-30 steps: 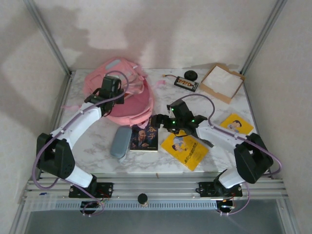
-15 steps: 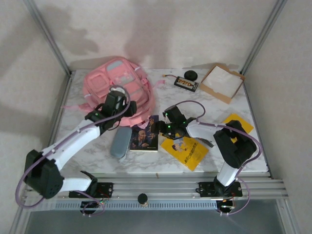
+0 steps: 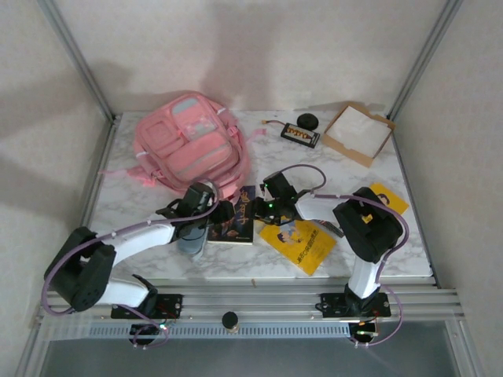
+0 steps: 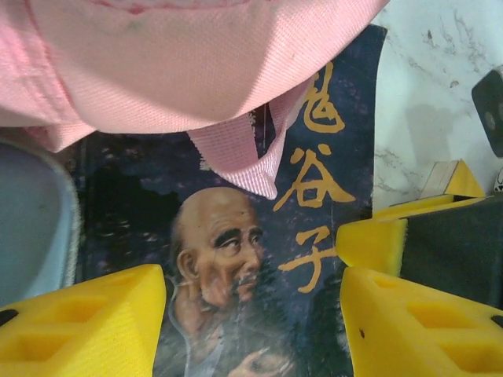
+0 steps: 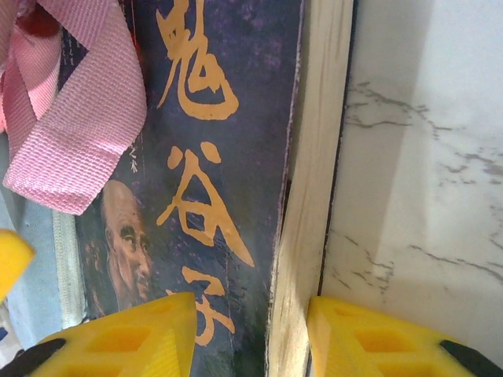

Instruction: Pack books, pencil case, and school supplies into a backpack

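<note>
The pink backpack (image 3: pixel 185 145) lies at the far left of the table. Its strap (image 5: pixel 86 118) trails over the dark blue book (image 3: pixel 240 224) just in front of it. The grey-blue pencil case (image 4: pixel 31 228) lies just beside that book, on its left in the top view. My left gripper (image 4: pixel 251 290) hangs over the portrait cover, jaws apart, holding nothing. My right gripper (image 5: pixel 250 314) straddles the book's right page edge; I cannot tell whether it actually grips the book.
</note>
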